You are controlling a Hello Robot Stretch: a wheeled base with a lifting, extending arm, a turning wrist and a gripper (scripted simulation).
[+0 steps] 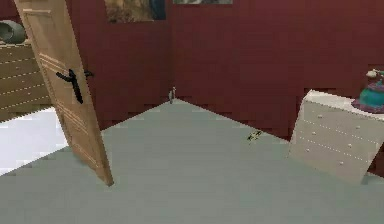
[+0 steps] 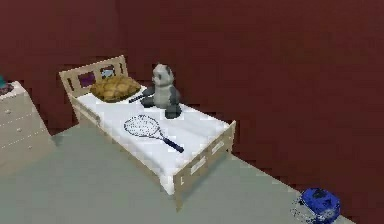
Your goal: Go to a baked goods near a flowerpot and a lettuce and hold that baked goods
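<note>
I face a corner of a room with dark red walls [image 1: 250, 50] and a grey floor [image 1: 190, 160]. A light wooden door [image 1: 62, 80] with a black handle stands ajar at the forward view's left. Past it lies a paler floor [image 1: 25, 140] and a wooden chest of drawers [image 1: 18, 80] with a grey round thing [image 1: 10, 32] on top. In the arm side view a wooden bed [image 2: 150, 130] with a white mattress carries a panda toy [image 2: 162, 88], a tennis racket [image 2: 148, 128] and a brown cushion [image 2: 113, 89].
A white dresser [image 1: 335, 135] stands at the forward view's right with a teal and pink thing [image 1: 370, 95] on top. A small dark object [image 1: 255, 136] lies on the floor beside it. A blue round thing [image 2: 320, 203] rests at the arm side view's bottom right.
</note>
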